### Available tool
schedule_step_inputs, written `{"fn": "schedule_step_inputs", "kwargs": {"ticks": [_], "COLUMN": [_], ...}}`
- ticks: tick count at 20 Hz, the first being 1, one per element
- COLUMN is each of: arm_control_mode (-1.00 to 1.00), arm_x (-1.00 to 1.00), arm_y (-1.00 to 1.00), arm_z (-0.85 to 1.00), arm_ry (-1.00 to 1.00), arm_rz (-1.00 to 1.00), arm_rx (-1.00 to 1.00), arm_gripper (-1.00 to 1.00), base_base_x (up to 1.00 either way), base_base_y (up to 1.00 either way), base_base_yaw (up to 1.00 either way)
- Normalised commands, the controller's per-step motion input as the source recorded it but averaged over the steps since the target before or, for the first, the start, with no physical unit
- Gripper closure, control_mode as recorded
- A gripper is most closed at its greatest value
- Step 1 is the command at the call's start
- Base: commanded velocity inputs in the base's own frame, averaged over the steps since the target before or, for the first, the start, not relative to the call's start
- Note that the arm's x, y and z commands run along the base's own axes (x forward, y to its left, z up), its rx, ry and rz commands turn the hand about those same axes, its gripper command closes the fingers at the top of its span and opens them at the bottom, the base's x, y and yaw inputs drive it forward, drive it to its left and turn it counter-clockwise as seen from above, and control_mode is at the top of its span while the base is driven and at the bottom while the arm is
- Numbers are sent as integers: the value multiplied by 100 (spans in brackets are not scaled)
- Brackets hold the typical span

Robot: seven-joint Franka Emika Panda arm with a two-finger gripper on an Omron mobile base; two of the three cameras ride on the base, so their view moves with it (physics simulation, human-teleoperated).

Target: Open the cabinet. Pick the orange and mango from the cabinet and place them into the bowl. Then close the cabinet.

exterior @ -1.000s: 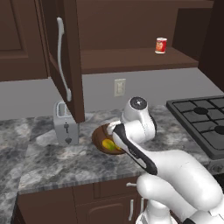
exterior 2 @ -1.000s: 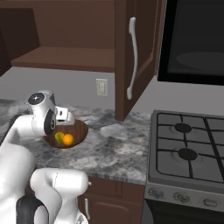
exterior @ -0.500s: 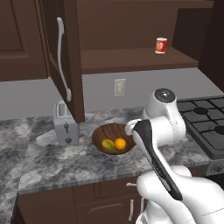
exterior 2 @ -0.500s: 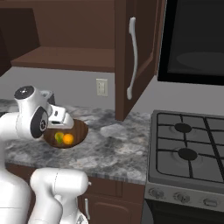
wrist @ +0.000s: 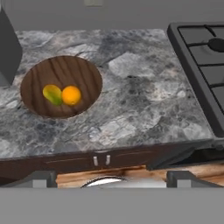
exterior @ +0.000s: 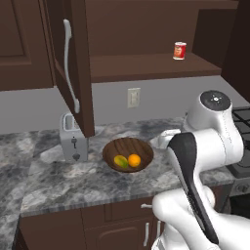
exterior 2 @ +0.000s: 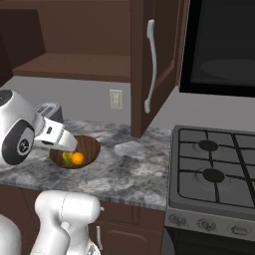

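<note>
The orange (wrist: 71, 95) and the mango (wrist: 52, 94) are seen touching side by side inside the bowl (wrist: 83, 72) on the marble worktop (wrist: 144, 100). The hand (wrist: 112, 177) is held fully open and empty. The cabinet (exterior: 73, 63) is left open.

Arm: white links with dark joints, rising from the base and folded at a raised elbow, the round joint cap uppermost in the left base view. Forearm angles forward and down over the counter edge. Gripper (wrist: 112, 177): seen in the hand view, two grey fingertips (wrist: 41, 177) at the lower edge, standing wide apart, nothing between them. Hand is held clear above the surface, touching nothing. In the right base view the wrist section slants downward from the large wrist joint
</note>
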Motion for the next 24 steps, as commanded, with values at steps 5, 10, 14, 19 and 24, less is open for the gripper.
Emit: {"fn": "schedule_step_inputs", "kwargs": {"ticks": [5, 10, 14, 19, 24], "arm_control_mode": [-100, -100, -100, -100, -100], "arm_x": [-65, -66, -52, -23, -3], "arm_y": [-37, -25, -23, -33, -40], "arm_z": [69, 52, 25, 11, 1], "arm_ry": [0, 0, -2, -8, -9], "arm_rz": [-11, -11, -12, -6, -1], "arm_rx": [0, 3, 1, 4, 7], "arm_gripper": [-100, -100, -100, -100, -100], "base_base_x": [0, 0, 0, 0, 0], "base_base_y": [0, 0, 0, 0, 0], "base_base_yaw": [0, 0, 0, 0, 0]}}
